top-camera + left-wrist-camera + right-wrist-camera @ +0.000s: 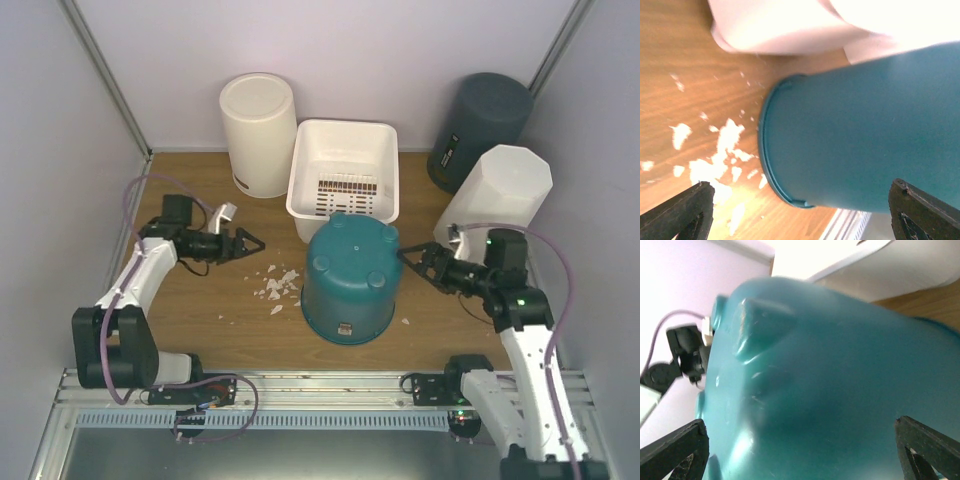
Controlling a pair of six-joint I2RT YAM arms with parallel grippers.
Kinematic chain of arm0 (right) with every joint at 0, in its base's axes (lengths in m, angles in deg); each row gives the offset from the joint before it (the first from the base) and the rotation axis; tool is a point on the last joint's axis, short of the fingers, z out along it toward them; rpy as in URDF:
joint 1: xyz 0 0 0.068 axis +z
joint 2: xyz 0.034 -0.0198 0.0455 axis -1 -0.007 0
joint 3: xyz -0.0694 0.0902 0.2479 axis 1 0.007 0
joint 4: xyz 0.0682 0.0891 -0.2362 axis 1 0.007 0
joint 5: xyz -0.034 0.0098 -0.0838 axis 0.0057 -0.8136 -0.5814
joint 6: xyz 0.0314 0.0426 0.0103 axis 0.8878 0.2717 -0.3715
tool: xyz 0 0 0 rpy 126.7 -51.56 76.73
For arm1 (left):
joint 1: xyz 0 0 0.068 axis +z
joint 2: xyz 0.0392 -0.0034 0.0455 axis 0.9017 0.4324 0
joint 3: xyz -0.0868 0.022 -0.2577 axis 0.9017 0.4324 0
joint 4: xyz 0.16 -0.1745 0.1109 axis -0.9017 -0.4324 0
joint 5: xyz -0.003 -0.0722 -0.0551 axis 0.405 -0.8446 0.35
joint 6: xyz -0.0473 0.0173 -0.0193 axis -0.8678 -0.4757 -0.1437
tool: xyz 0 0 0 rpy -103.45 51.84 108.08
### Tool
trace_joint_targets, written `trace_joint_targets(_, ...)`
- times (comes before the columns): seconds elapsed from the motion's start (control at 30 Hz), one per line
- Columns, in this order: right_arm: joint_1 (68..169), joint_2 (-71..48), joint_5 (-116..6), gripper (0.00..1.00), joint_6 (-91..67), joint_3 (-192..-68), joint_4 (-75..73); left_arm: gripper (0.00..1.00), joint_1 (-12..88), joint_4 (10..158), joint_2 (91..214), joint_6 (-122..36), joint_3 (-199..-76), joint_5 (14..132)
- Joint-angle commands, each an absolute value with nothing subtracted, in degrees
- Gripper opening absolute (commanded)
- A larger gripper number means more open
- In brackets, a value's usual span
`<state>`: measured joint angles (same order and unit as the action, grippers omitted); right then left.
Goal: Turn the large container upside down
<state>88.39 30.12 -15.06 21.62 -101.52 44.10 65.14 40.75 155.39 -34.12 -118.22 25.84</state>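
The large teal container [350, 280] stands mouth-down at the centre of the wooden surface [200, 320], its footed base facing up and a small label on its near wall. Its far side overlaps the front edge of a white slotted basket [345, 150]; whether they touch cannot be told.

The left gripper [250, 242] is released, jaws spread and empty, left of the container and apart from it, above scattered white scraps [277, 285]. The right gripper [410, 258] is also spread wide, its tips just beside the container's right wall; contact is hard to judge. In the right wrist view the teal wall fills much of the frame, blurred, with the fingertips [675, 450] showing in the lower corners.

At the back stand a white round bin [258, 130], a dark grey bin [480, 125] and a white faceted bin [495, 195] that partly hides the grey one.
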Motion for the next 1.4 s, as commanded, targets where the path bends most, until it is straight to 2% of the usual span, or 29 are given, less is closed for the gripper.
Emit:
trace_joint_targets(0.0, 102.19, 24.90, -20.22, 1.00, 28.05, -101.59, 31.12, 0.94, 71.48, 36.90, 152.54, -32.78, -122.82, 24.31)
trace_joint_targets(0.17, 119.07, 15.06, -33.32, 1.00, 28.64, -109.50, 31.96, 0.94, 80.46, 31.97, 153.21, -29.72, -133.64, 21.15)
trace_joint_targets(0.3, 124.76, 14.19, -36.79, 1.00, 31.80, -111.06, 32.00, 0.94, 86.90, 25.57, 153.74, -24.31, -139.86, 16.95)
trace_joint_targets(0.43, 128.35, 12.54, -38.84, 1.00, 34.31, -111.07, 27.96, 0.94, 92.44, 23.16, 152.25, -20.39, -139.36, 16.43)
trace_joint_targets(0.6, 133.70, -0.22, -40.72, 1.00, 31.72, -117.23, 24.25, 0.93, 99.92, 19.86, 148.67, -14.55, -139.21, 15.41)
trace_joint_targets(0.7, 135.36, -9.41, -42.04, 1.00, 29.07, -124.49, 24.00, 0.93, 103.67, 17.54, 144.34, -9.54, -139.61, 16.86)
trace_joint_targets(0.9, 135.59, -23.67, -45.79, 1.00, 25.57, -138.74, 25.34, 0.96, 104.29, 20.00, 133.42, -6.20, -135.37, 23.59)
trace_joint_targets(1.07, 135.58, -37.11, -44.28, 1.00, 22.16, -155.63, 28.59, 0.97, 104.31, 18.69, 133.76, -5.74, -136.48, 23.28)
trace_joint_targets(1.27, 134.97, -51.65, -43.68, 1.00, 19.43, -175.29, 33.80, 0.97, 104.15, 8.16, 133.28, 4.88, -142.48, 12.01)
trace_joint_targets(1.37, 134.70, -52.97, -46.65, 1.00, 18.32, -178.69, 35.67, 0.98, 104.01, 4.37, 133.01, 9.40, -143.99, 9.68)
